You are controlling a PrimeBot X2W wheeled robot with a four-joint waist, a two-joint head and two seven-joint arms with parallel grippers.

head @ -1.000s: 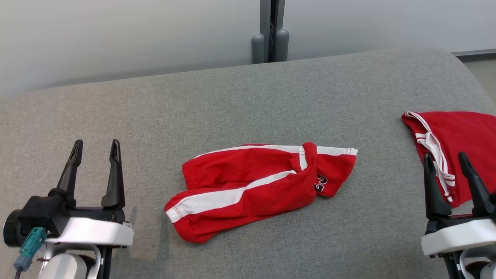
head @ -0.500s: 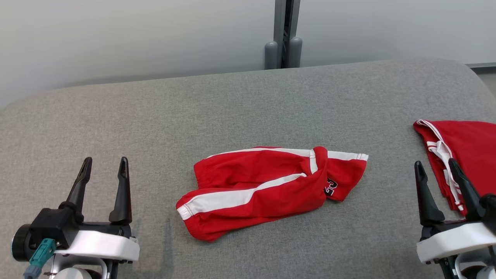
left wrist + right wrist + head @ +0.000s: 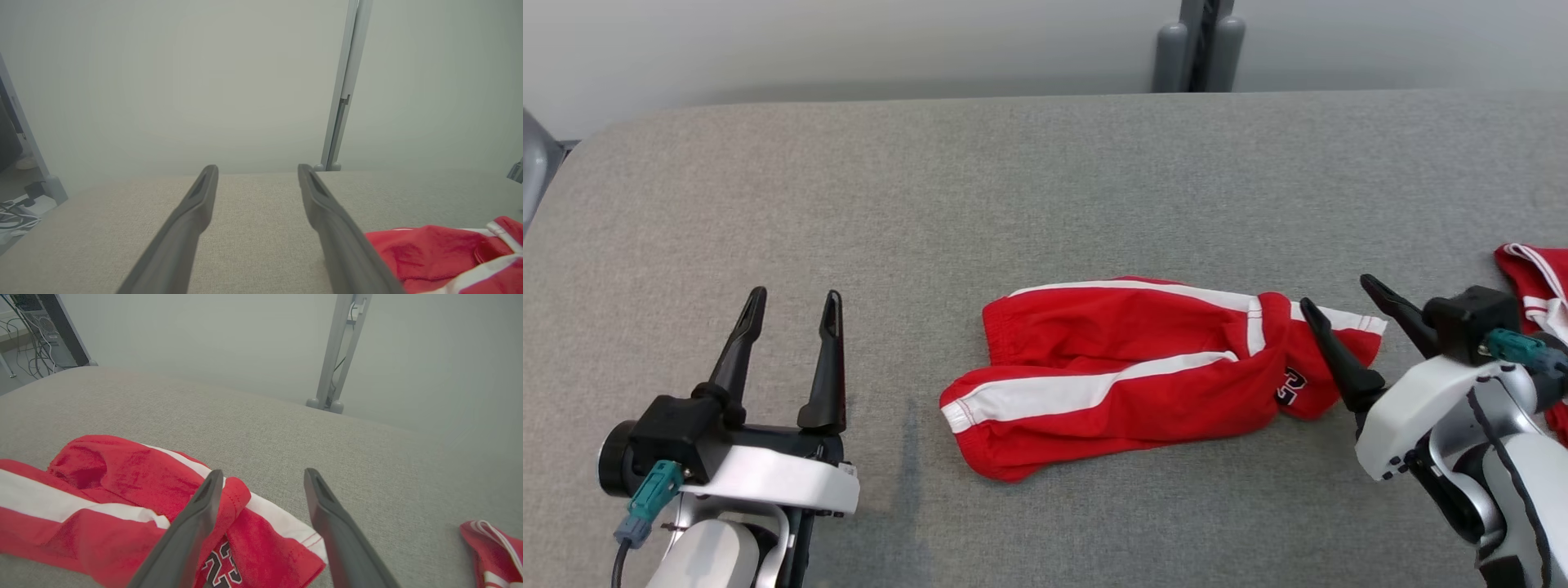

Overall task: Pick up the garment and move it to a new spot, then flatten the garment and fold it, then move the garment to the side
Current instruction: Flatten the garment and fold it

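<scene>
Garment (image 3: 1127,367), red with white stripes, crumpled at middle of bench (image 3: 1013,180). Left pincer (image 3: 796,292) spread wide, empty, well to its left over bare bench. Right pincer (image 3: 1335,291) spread wide too, gripping nothing, tilted at garment's right end: one finger over the numbered fold, other past the white hem. Contact with fabric unclear. Second red piece (image 3: 1535,278) at far right, apart.

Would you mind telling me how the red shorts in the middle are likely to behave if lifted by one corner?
The red shorts would probably hang limp and unfold, since they lie crumpled with soft creases. They look thin, so likely light. Pushed across the grey fabric surface, they would probably bunch rather than slide.
</scene>
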